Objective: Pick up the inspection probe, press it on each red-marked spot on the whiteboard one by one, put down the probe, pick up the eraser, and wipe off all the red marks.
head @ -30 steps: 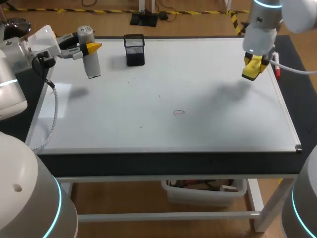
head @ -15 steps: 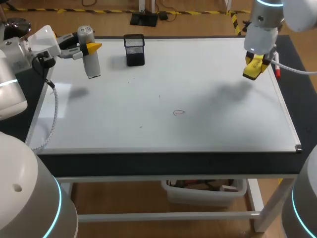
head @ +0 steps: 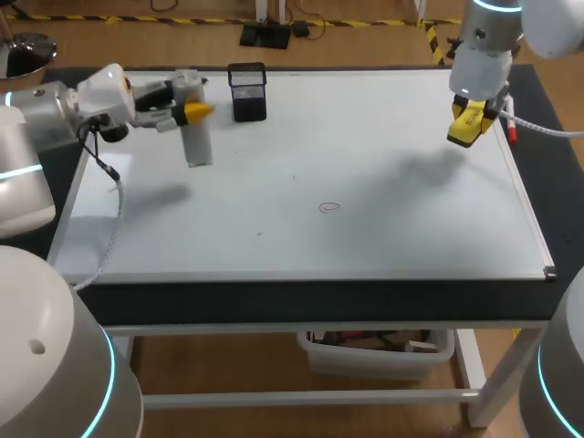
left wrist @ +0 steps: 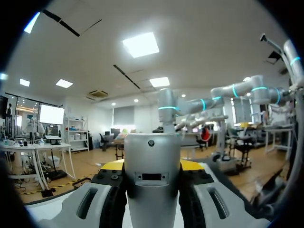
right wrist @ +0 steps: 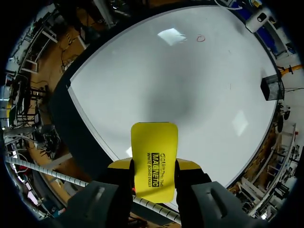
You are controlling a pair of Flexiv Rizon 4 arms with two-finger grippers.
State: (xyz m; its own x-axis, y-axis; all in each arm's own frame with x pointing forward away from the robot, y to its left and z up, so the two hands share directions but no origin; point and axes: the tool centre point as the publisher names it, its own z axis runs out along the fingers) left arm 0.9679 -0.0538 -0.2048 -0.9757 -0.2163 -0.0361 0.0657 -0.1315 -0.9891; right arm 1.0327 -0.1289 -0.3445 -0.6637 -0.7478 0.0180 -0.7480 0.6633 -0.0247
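The right gripper [right wrist: 154,166] clamps the yellow eraser [right wrist: 154,142] from both sides above the whiteboard [right wrist: 156,80]; a red mark [right wrist: 201,38] lies well to its left.

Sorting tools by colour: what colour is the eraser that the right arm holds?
The eraser is yellow with dark print; the right wrist view shows it best.

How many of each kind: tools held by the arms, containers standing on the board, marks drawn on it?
Held tools: 2, the probe and the yellow eraser
Containers: 1, the black mesh holder
Drawn marks: 1, the red mark
Total: 4
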